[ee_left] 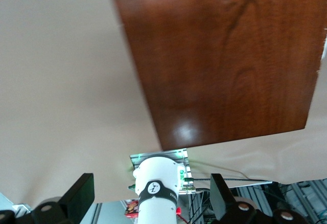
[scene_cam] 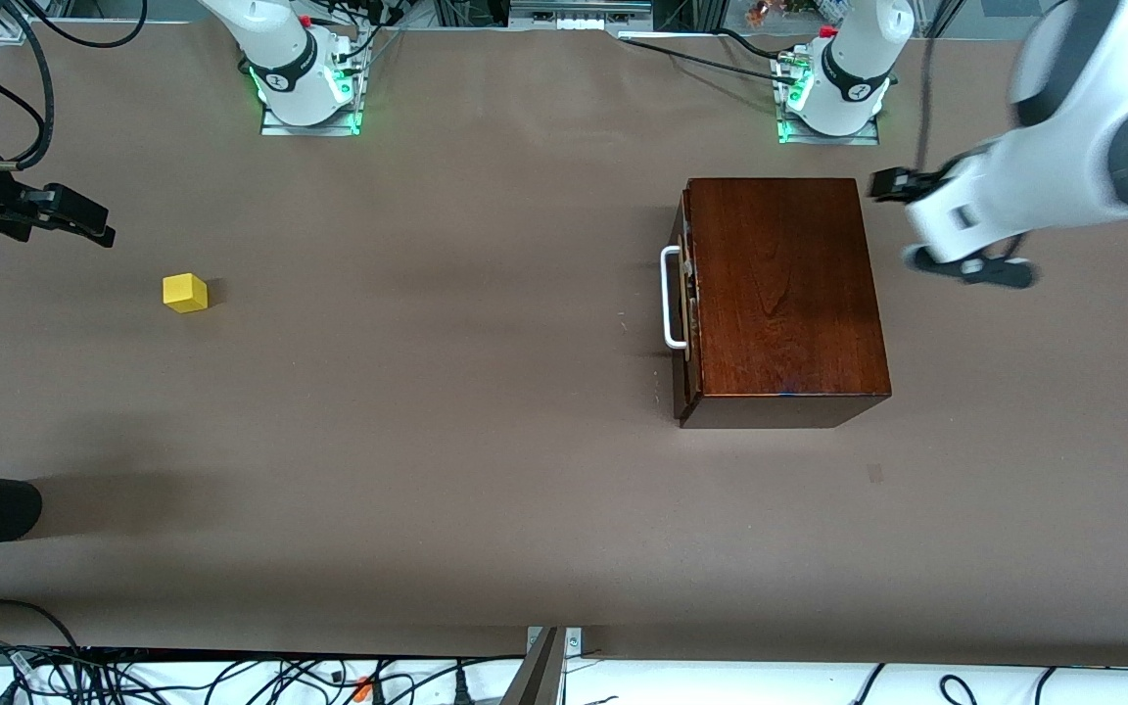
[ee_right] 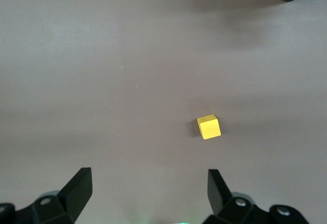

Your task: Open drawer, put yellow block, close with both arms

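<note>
While both arms hang above the brown table (scene_cam: 486,470), the task's things lie well apart on it. Box (scene_cam: 784,289): glossy dark mahogany, standing toward the left arm's end of the table, roughly midway between the edge where the robot bases stand and the edge nearest the front camera. Drawer (scene_cam: 686,299): pushed almost fully into the box, with only a thin pale strip showing at its front; its white U-shaped handle (scene_cam: 670,298) faces the right arm's end of the table. Yellow block (scene_cam: 185,293): a small cube resting alone on the table near the right arm's end, touching nothing; it also appears in the right wrist view (ee_right: 209,127).

Left claw (scene_cam: 885,183): held over the table just beside the box's corner nearest the left arm's base, apart from the wood. In the left wrist view its black fingers (ee_left: 79,197) stand wide apart, released, with nothing between them, and the box top (ee_left: 219,55) fills much of that view.

Right claw (scene_cam: 84,217): held over the table at the right arm's end, near the yellow block but not above it. In the right wrist view its fingers (ee_right: 76,189) are spread, released and empty.
</note>
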`<state>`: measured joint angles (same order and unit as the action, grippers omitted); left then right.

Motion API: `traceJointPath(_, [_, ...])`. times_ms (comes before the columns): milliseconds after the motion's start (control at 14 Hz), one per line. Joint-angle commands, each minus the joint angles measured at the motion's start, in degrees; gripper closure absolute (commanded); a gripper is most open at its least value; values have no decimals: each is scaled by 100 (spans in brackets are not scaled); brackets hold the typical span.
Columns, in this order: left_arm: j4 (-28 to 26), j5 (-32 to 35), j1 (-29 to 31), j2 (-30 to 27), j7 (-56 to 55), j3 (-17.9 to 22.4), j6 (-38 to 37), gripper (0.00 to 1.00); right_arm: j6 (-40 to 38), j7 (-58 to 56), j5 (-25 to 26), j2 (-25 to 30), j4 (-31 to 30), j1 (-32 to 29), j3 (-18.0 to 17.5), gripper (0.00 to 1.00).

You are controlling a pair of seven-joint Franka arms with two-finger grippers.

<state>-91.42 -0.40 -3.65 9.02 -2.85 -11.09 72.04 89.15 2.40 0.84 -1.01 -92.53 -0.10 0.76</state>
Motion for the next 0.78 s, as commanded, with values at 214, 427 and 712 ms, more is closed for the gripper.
traceJointPath(214, [194,-13,-153,539,-582,-902,1064,0,-2,-64,-93,22,16,1,12,0])
traceJointPath(427, [186,57,-706,916,-1487,-903,1776,0,6,-64,-93,22,16,1,12,0])
traceJointPath(712, [186,459,-1294,1365,-2191,-903,2497,0,-2,-64,-93,22,16,1,3,0])
